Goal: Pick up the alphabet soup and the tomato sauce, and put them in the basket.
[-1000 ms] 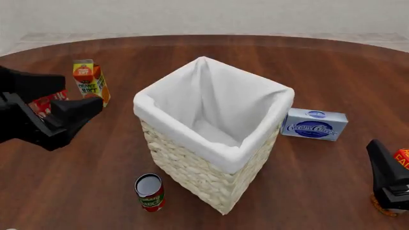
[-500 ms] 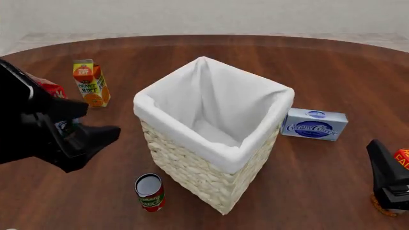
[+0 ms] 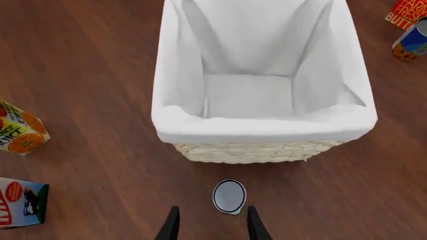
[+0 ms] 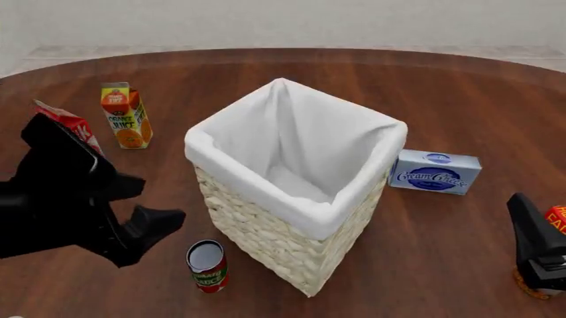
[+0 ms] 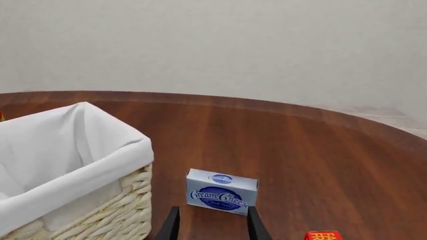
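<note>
The left arm reaches in from the near left, its tool [image 4: 158, 228] angled down and rightward with both fingers parted. The right arm sits at the near right edge, its tool [image 5: 210, 225] likewise parted, pointing forward.

1. Two cans out there: the tomato sauce [image 4: 208, 266], the alphabet soup [image 3: 413, 42].
2. One basket [image 4: 292, 248].
3. Two cartons: orange juice carton [image 4: 124, 114], milk carton [image 3: 22, 202].
4. One cream cheese box [image 4: 435, 171], one red butter box [image 3: 407, 11].
5. Two grippers: left gripper [image 3: 210, 227], right gripper [image 5: 210, 224].
</note>
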